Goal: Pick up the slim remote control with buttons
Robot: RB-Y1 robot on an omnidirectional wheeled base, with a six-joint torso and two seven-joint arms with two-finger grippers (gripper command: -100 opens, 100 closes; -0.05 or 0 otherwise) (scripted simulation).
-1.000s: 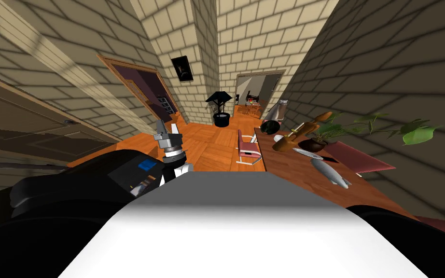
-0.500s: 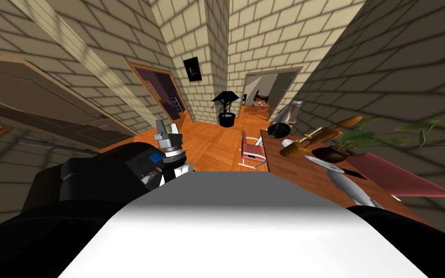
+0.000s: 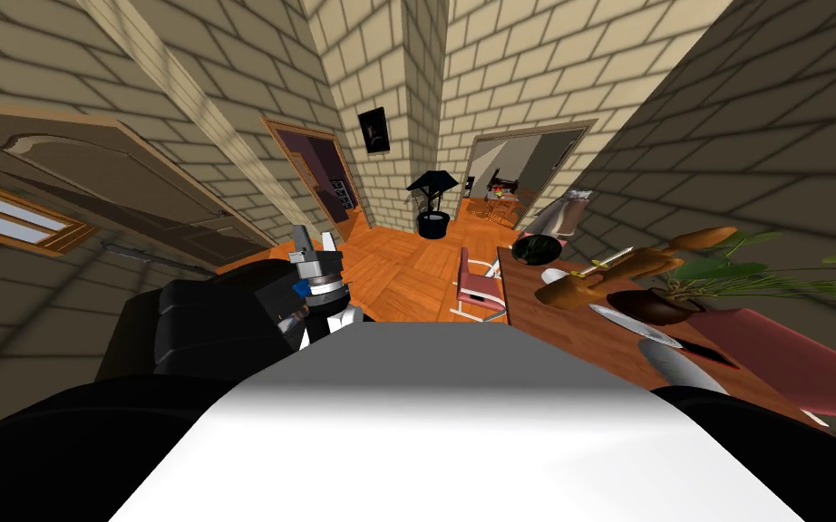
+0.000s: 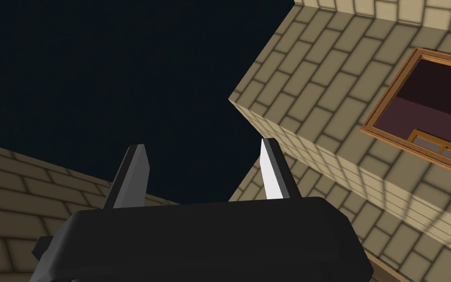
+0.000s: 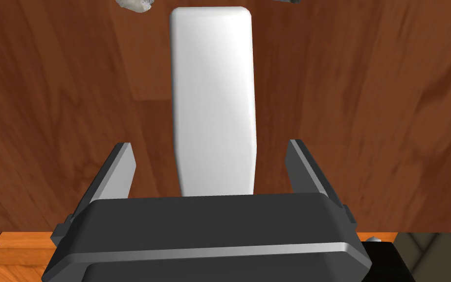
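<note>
A slim, plain white remote [image 5: 214, 98] lies flat on a dark wooden table [image 5: 366, 98]. My right gripper [image 5: 210, 145] hovers over its near end. The gripper is open, with one finger on each side of the remote and a gap left on both sides. No buttons show on the remote's upper face. My left gripper [image 3: 314, 236] is raised at the left of my chest, away from the table. In the left wrist view the left gripper [image 4: 203, 144] is open with nothing between its fingers.
The wooden table [image 3: 570, 335] runs along the right wall. On it are a potted plant [image 3: 652, 304], a brown wooden figure [image 3: 607, 272], a dark round object [image 3: 537, 246] and a red mat [image 3: 788, 353]. A pink chair [image 3: 478, 288] stands at the table's far end, and a black sofa [image 3: 208, 322] is on the left.
My head view has swung, so the table and plant have slid toward the right edge and a window on the left has come into sight. My left gripper holds the same pose.
</note>
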